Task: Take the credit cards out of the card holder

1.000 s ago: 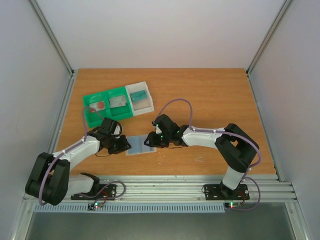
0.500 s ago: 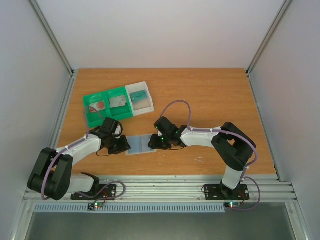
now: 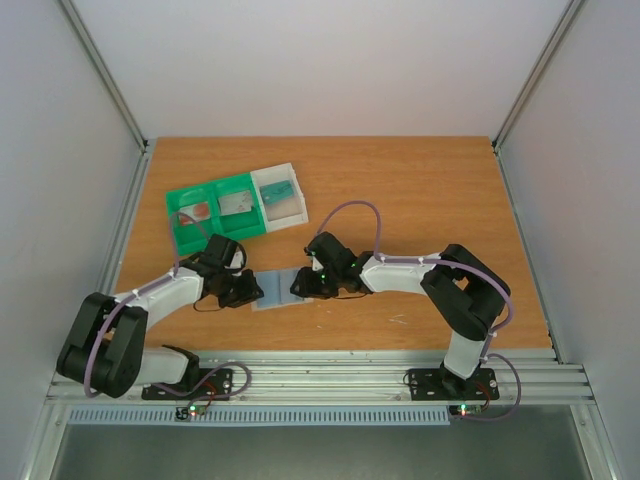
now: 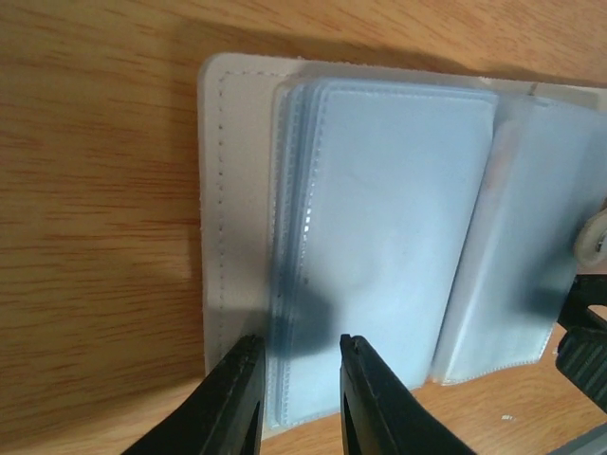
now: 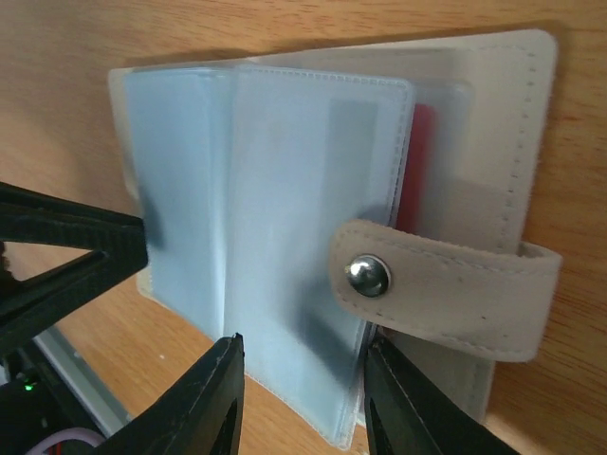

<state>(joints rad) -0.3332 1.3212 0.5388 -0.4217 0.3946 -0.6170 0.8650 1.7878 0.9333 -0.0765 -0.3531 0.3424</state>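
While the holder (image 3: 275,292) lies open and flat on the table (image 3: 420,190), you have one gripper at each end of it; the holder sits near the front edge, between the two arms.

Your left gripper (image 4: 300,349) points down at the left end; its jaws stand a little apart, with the edge of the clear sleeves (image 4: 398,237) showing in the gap; they pinch nothing, and you cannot tell if the tips touch the holder.

Your right gripper (image 5: 303,346) is at the right end; its jaws stand a bit wider, one on each side of a sleeve edge; the gap is much wider than the thin sleeve, so it has hold of nothing.

A pale strap (image 5: 455,284) with a shiny snap (image 5: 367,275) lies across that end; just beside it, a red card (image 5: 422,152) shows through a sleeve, tucked inside the holder.

The green and white tray (image 3: 171,220) sits farther back on the left, well apart from the holder; three cards (image 3: 238,203) lie in it, one in each part.
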